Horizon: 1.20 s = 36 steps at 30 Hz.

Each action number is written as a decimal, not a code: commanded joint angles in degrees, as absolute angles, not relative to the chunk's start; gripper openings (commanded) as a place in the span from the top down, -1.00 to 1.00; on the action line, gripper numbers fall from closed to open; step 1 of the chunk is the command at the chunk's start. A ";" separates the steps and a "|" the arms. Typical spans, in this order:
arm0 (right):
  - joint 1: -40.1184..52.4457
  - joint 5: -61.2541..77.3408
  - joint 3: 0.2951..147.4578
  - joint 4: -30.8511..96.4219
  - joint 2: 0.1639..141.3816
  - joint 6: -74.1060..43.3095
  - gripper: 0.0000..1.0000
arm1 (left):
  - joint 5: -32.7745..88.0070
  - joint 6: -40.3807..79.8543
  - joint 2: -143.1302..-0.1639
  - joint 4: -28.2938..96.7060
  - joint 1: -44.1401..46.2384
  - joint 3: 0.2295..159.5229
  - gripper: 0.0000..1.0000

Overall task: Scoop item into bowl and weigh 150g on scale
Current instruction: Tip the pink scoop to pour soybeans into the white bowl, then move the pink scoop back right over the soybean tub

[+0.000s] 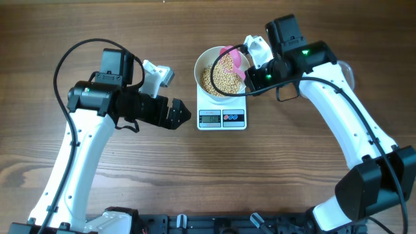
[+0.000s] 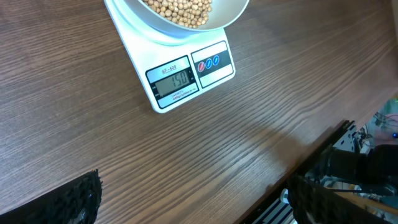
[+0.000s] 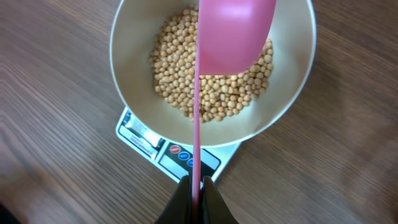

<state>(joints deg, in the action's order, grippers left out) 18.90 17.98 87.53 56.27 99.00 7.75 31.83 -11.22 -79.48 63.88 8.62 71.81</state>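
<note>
The white bowl (image 1: 199,70) stands on the white scale (image 1: 221,110) at the table's middle back. Pale-tan beans (image 1: 218,81) cover its bottom. In the left wrist view the scale's (image 2: 186,74) display reads 150. My right gripper (image 1: 250,77) is shut on the thin handle of a pink scoop (image 1: 232,58), whose cup hangs over the bowl's right side. From the right wrist, the scoop (image 3: 233,31) hides part of the beans (image 3: 180,68) in the bowl (image 3: 134,56); the gripper (image 3: 196,193) pinches the handle. My left gripper (image 1: 177,114) is open, empty, just left of the scale.
A clear container's rim (image 1: 348,68) peeks out behind the right arm at the back right. The table's front edge and black frame (image 2: 336,168) show in the left wrist view. Bare wood lies between the arms.
</note>
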 commanded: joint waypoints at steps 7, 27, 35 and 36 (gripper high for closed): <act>15.46 31.57 89.03 55.29 97.27 5.39 0.91 | 32.91 -11.11 -78.91 63.86 8.88 71.57 -1.00; -4.54 57.12 89.03 53.91 97.27 2.42 0.91 | 32.91 -11.11 -78.91 63.88 8.88 71.57 -1.00; -13.28 53.41 89.03 59.86 97.27 6.55 0.91 | 32.91 -11.11 -78.91 63.88 8.88 71.57 -1.00; -14.20 53.43 89.03 60.40 97.27 6.79 0.91 | 32.91 -11.11 -78.91 63.86 8.88 71.57 -1.00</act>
